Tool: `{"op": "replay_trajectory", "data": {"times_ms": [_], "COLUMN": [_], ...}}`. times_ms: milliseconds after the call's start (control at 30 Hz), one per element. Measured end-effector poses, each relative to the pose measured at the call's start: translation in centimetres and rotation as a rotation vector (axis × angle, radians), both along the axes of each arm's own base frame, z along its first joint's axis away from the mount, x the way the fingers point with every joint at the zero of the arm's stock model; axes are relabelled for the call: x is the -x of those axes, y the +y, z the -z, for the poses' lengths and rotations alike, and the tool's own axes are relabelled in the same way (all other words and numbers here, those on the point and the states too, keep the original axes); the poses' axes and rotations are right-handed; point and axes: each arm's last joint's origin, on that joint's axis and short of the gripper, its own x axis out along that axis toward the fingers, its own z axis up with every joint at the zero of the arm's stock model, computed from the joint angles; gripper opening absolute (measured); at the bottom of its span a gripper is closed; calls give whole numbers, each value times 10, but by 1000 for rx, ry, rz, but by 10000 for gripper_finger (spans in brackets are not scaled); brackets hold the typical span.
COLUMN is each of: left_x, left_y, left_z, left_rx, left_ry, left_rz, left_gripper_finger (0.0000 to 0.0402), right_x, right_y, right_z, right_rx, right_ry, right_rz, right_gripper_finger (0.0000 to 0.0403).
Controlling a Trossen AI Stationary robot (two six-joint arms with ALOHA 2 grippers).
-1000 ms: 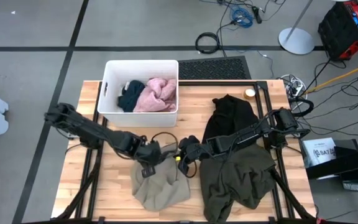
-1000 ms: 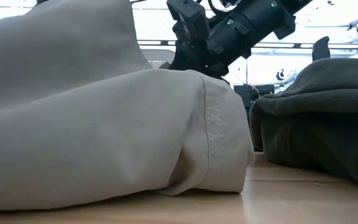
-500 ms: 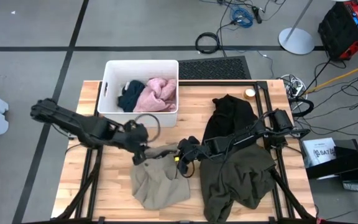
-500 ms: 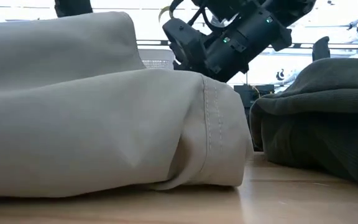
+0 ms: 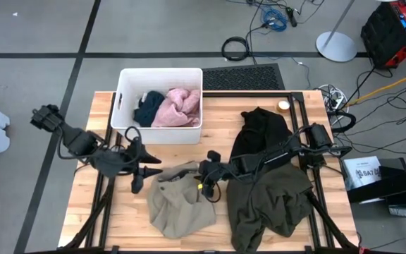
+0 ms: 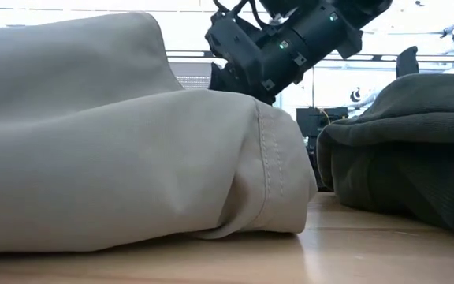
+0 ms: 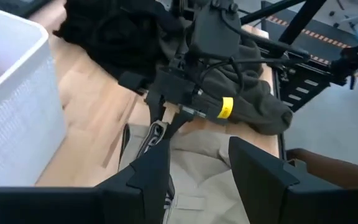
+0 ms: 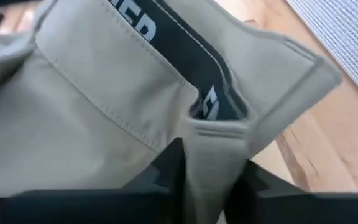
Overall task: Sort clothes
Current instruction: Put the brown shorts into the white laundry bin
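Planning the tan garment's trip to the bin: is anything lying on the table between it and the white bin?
Nothing visible does. From above, bare wood separates the tan garment from the white bin. The left hand hangs open beside that path; the right hand is at the garment's waistband. The black garment lies off to the side.

White block letters run along a black band (image 8: 166, 46) sewn inside the waistband of the tan khaki garment (image 8: 92, 118), seen close up in the right wrist view. The clearest pair looks like "ER". The top edge of the picture cuts off the letters before it, and a further fragment of white lettering shows lower along the band, so the whole word cannot be read.

In the high view, a white box (image 5: 364, 171) beside the table's right edge carries dark print that may begin "SAT". It is too small to be sure of.
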Motion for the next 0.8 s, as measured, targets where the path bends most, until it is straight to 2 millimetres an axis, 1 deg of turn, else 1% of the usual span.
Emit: {"op": "replay_trajectory", "data": {"times_ms": [267, 400, 467, 567, 667, 800], "left_x": [0, 0, 0, 0, 0, 0], "left_y": [-4, -4, -4, -4, -4, -4], "left_z": [1, 1, 1, 1, 1, 1], "left_rx": [-25, -26, -26, -27, -27, -27], "left_ry": [-4, -3, -3, -4, -4, -4], "left_rz": [-8, -9, -9, -10, -10, -10], "left_gripper_finger": [173, 173, 173, 173, 173, 173], "right_x": [-2, -3, -6, -10, -14, -15], "right_y": [-7, -13, -16, -23, -29, -33], "right_z": [0, 4, 14, 34, 56, 73], "right_rx": [62, 61, 73, 70, 28, -22], "right_ry": [1, 13, 34, 69, 94, 141], "right_rz": [-24, -7, -5, 9, 26, 20], "right_gripper_finger": [216, 262, 275, 284, 286, 279]}}
